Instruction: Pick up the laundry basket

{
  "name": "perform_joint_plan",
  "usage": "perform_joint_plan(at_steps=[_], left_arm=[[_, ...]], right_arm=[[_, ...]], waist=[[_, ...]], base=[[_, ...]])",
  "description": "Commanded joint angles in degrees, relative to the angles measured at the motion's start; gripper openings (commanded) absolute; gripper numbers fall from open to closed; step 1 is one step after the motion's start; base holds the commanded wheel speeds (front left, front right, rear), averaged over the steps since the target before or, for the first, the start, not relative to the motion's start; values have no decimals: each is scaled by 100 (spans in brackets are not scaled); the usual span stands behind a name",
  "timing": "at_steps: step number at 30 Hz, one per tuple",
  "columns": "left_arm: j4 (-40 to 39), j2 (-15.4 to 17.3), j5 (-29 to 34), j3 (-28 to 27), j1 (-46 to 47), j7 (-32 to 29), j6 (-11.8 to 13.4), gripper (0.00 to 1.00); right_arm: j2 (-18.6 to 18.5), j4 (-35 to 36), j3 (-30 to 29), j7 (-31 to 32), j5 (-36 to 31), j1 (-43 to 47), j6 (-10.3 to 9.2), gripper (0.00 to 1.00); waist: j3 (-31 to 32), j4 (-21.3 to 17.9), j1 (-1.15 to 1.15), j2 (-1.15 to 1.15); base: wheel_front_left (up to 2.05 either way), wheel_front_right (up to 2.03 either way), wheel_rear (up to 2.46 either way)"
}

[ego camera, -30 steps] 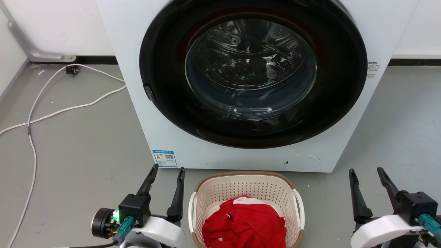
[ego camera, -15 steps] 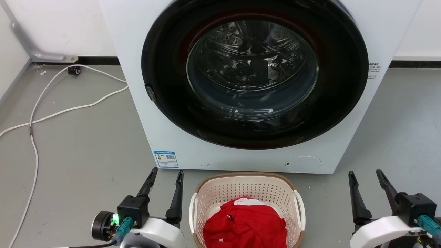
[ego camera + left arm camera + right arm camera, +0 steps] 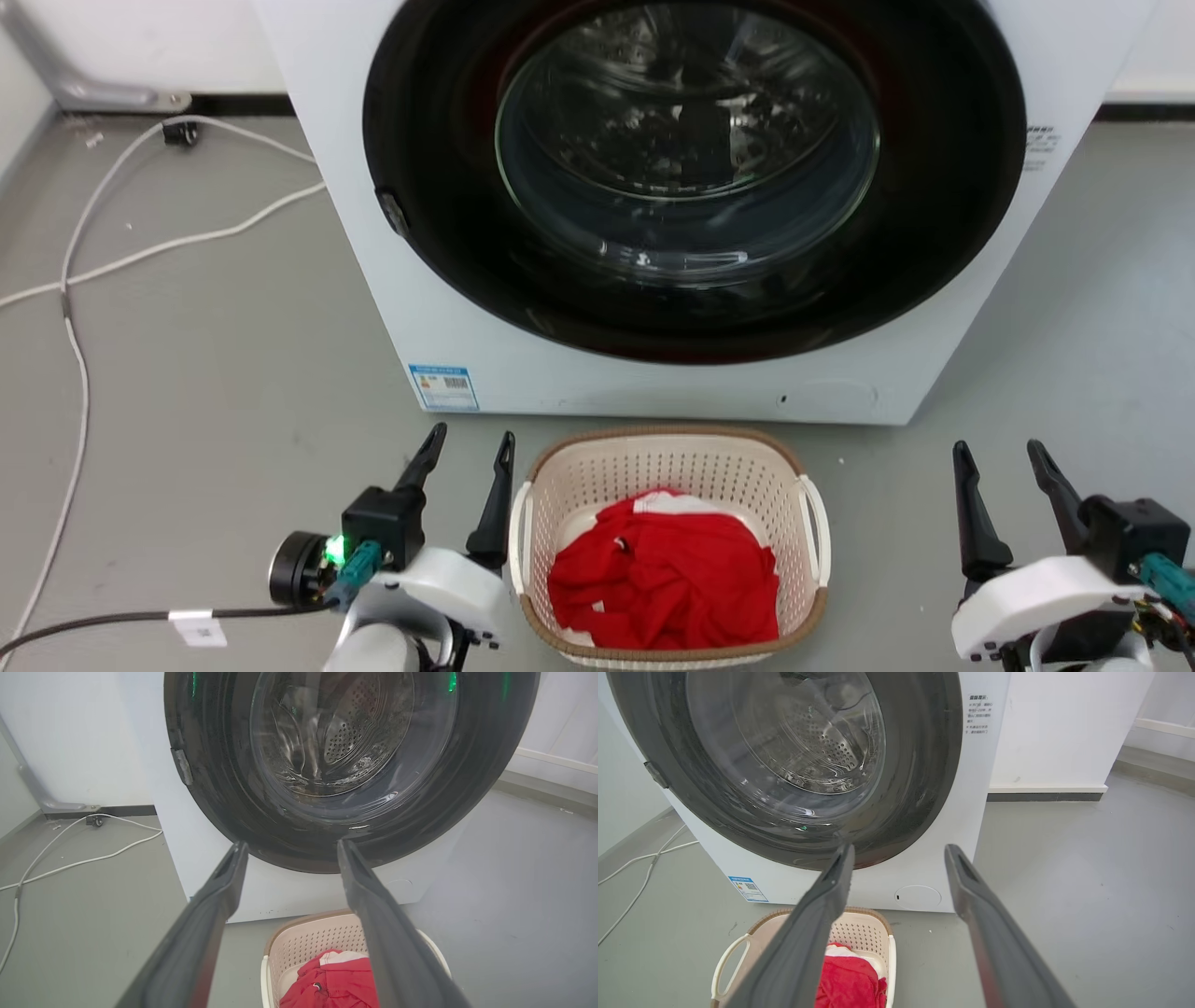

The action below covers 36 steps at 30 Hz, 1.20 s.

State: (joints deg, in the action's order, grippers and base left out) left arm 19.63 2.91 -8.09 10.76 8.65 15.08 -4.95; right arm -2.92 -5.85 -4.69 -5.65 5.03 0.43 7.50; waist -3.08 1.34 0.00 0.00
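The cream perforated laundry basket (image 3: pixel 653 467) with a brown rim and white side handles sits on the grey floor just in front of the washer, holding a red garment (image 3: pixel 665 579). The basket (image 3: pixel 306 942) also appears low in the left wrist view and, as the basket (image 3: pixel 864 933), at the bottom left of the right wrist view. My left gripper (image 3: pixel 470 443) is open right beside the basket's left handle, holding nothing. My right gripper (image 3: pixel 999 455) is open too, well off to the basket's right.
A white front-loading washer (image 3: pixel 448 308) with a large dark round door (image 3: pixel 691 168) stands directly behind the basket. White cables (image 3: pixel 70 280) trail across the floor at the left. A black cable with a white tag (image 3: pixel 196 627) runs to my left arm.
The head camera has tilted down, so the washer and basket sit higher in the picture and more of the basket shows. Both grippers stay open and hold about the same places beside it.
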Motion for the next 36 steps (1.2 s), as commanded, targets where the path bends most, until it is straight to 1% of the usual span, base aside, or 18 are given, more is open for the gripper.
perform_joint_plan(at_steps=[1,7,12,17,26,36], left_arm=[[83,-2,-13,11,158,13,26,100],[736,-1,-134,10,793,9,-9,100],[1261,60,-208,-57,1364,7,-27,100],[1926,129,-278,-83,1841,9,-80,100],[2995,305,-416,-5,2679,12,-195,100],[3976,525,-643,205,3775,-33,-251,100]], right_arm=[[5,-74,2,-2,30,-144,-1,100],[4,-551,31,-97,120,-681,-1,100],[5,-1139,233,-232,201,-1251,-2,100],[5,-1964,423,-400,355,-1764,-2,100],[3,-3383,893,-663,834,-2797,-2,100],[4,-4790,1383,-757,1130,-4170,-2,100]], waist=[[-272,-28,0,0],[-1027,-142,0,0],[-1753,-303,0,0],[-2238,-412,0,0],[-3080,-537,0,0],[-4003,-548,0,0]], base=[[0,0,0],[0,0,0],[0,0,0],[0,0,0],[0,0,0],[0,0,0]])
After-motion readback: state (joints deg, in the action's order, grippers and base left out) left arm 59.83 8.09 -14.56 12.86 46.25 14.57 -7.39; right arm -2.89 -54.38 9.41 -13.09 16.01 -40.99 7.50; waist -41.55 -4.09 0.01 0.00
